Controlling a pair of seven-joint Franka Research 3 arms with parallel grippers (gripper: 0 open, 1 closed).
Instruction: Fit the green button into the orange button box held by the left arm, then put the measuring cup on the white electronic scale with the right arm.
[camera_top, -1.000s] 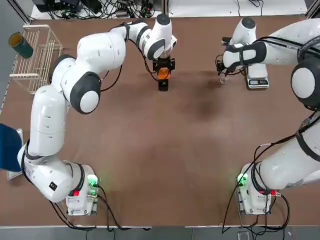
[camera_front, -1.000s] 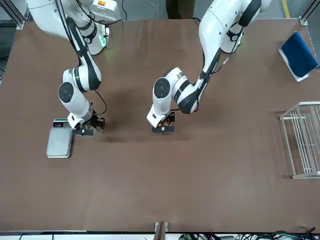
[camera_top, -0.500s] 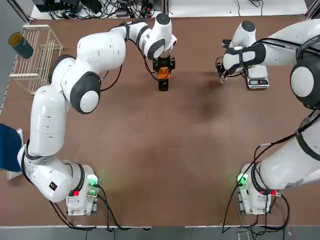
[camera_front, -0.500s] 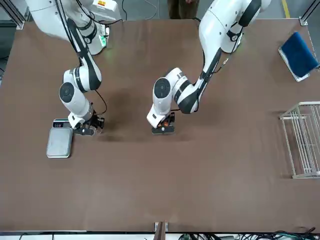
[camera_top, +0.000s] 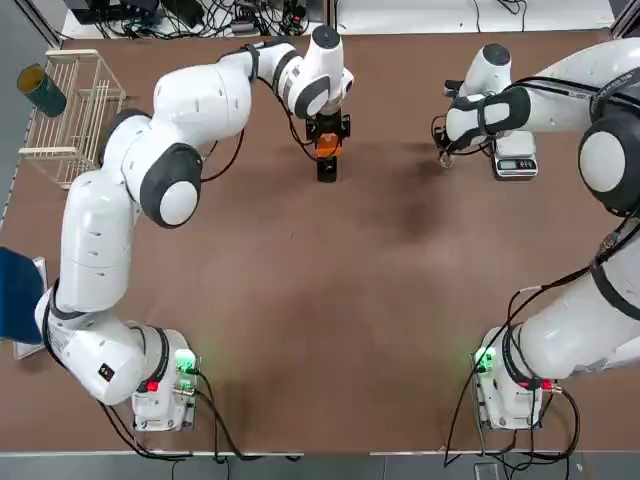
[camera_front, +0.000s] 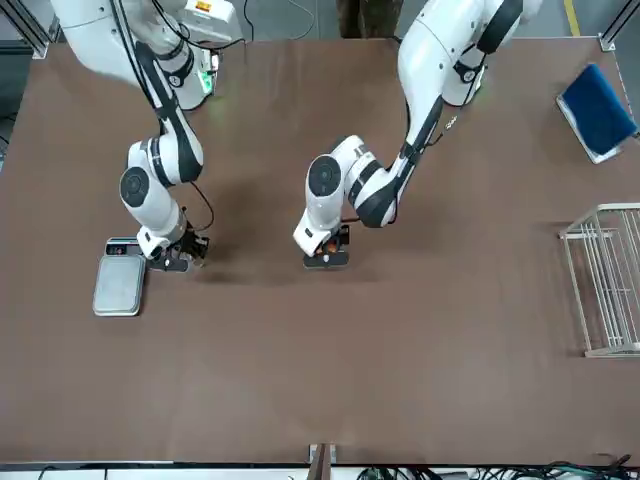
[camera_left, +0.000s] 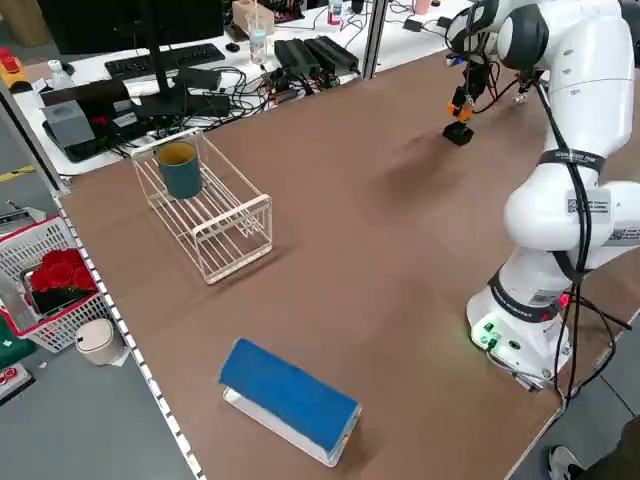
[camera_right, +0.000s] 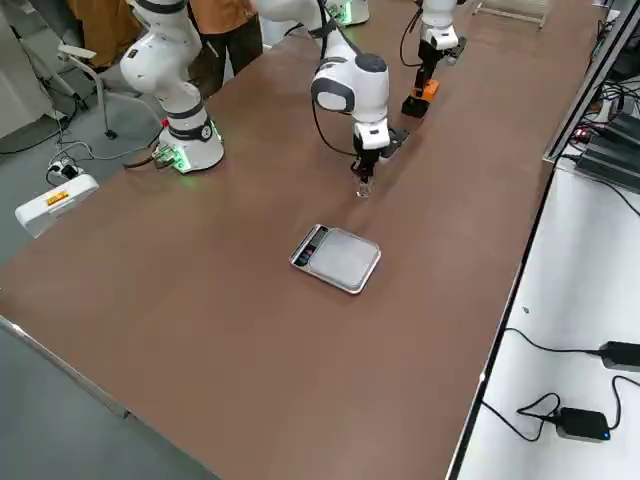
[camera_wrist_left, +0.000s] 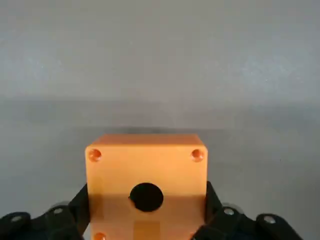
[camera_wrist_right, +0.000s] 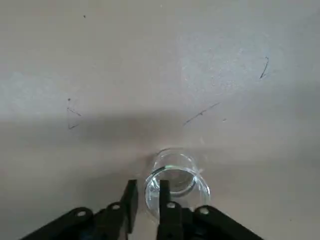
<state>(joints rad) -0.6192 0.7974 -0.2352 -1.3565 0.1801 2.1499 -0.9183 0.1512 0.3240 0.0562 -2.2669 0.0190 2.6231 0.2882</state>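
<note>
Just left of the white electronic scale (camera_right: 343, 260), the right gripper (camera_wrist_right: 149, 200) had its jaws partly open, the measuring cup's (camera_wrist_right: 176, 175) near wall between them; whether they touched it, one could not tell. Well apart on the scale's left, the left gripper (camera_wrist_left: 146, 215) gripped the orange button box (camera_wrist_left: 117, 175). Farther left of the scale stood the wire rack (camera_left: 232, 222)

table: brown top (camera_top: 300, 300) beneath both pairs of jaws
floor: grey (camera_left: 90, 420), beyond the tabletop, well apart from the jaws
</note>
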